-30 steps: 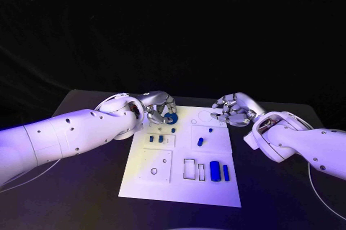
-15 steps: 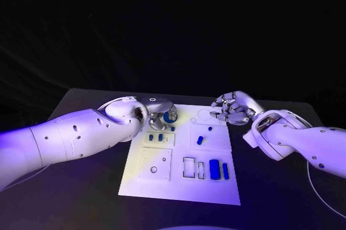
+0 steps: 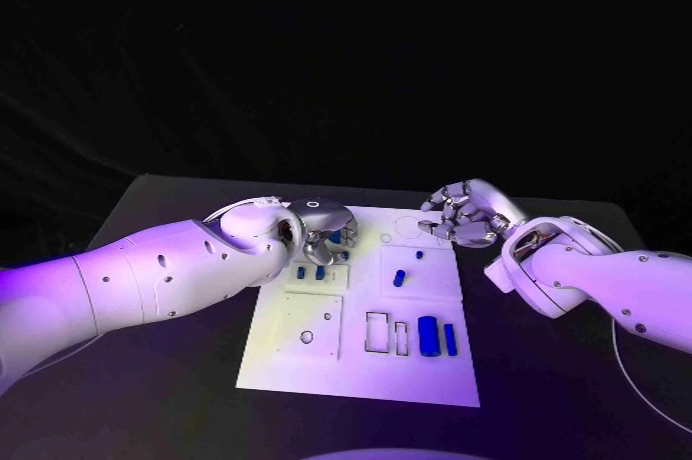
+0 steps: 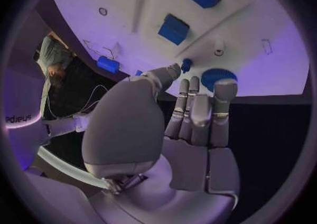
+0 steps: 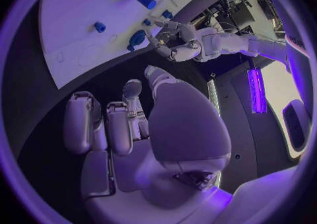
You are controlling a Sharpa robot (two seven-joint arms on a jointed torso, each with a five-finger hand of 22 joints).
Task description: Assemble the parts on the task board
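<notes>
1. The left hand (image 3: 320,232) hangs palm-down over the far left corner of the task board (image 3: 361,380), its arm reaching in across the table (image 3: 173,205).
2. Its fingers (image 4: 223,94) touch a round blue toothed part (image 4: 213,75) near the board's far edge; the thumb points towards a small blue peg (image 4: 186,65) (whether the disc is truly grasped or just touched, I cannot tell).
3. The right hand (image 3: 464,218) hovers at the board's far right corner, fingers curled inward around nothing.
4. Other blue parts sit on the board: two small blocks (image 3: 309,275) just near-side of the left hand, a short piece (image 3: 400,279) mid-board, and a thick cylinder (image 3: 428,334) beside a thinner bar (image 3: 450,339) at the near right.
5. No legible writing shows on the board or parts.
</notes>
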